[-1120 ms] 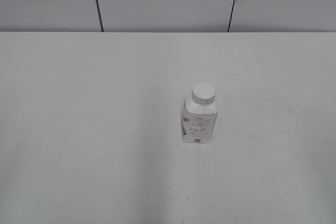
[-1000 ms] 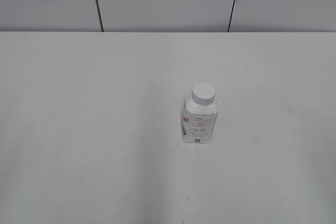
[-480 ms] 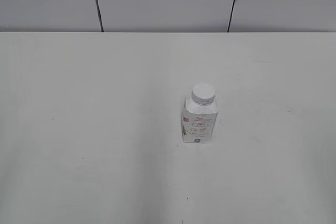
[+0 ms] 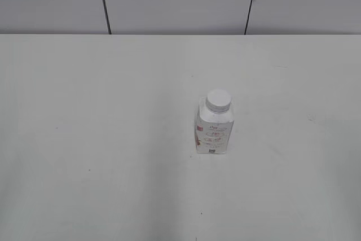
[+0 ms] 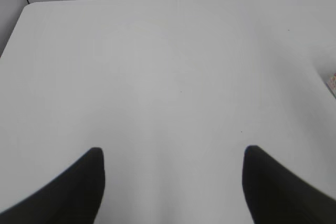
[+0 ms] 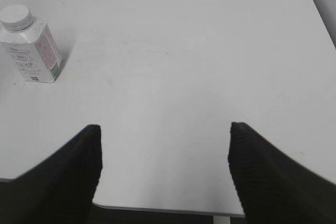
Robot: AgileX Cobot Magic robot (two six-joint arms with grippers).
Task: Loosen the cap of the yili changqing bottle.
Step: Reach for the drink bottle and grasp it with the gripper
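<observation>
I am seeing the yili changqing bottle (image 4: 214, 131) standing upright, long axis vertical, cap (image 4: 218, 100) on, right of table (image 4: 113, 139) centre. The right gripper (image 6: 164, 169) is hanging with jaws spread, bottle ahead to its left. The left gripper (image 5: 173, 182), also spread, is catching only the bottle's edge; I am judging right nearer.

The yili changqing bottle (image 4: 214, 131) stands upright on the tabletop (image 4: 113, 111) — toward four o'clock of centre — the cap (image 4: 218, 100) on top.
</observation>
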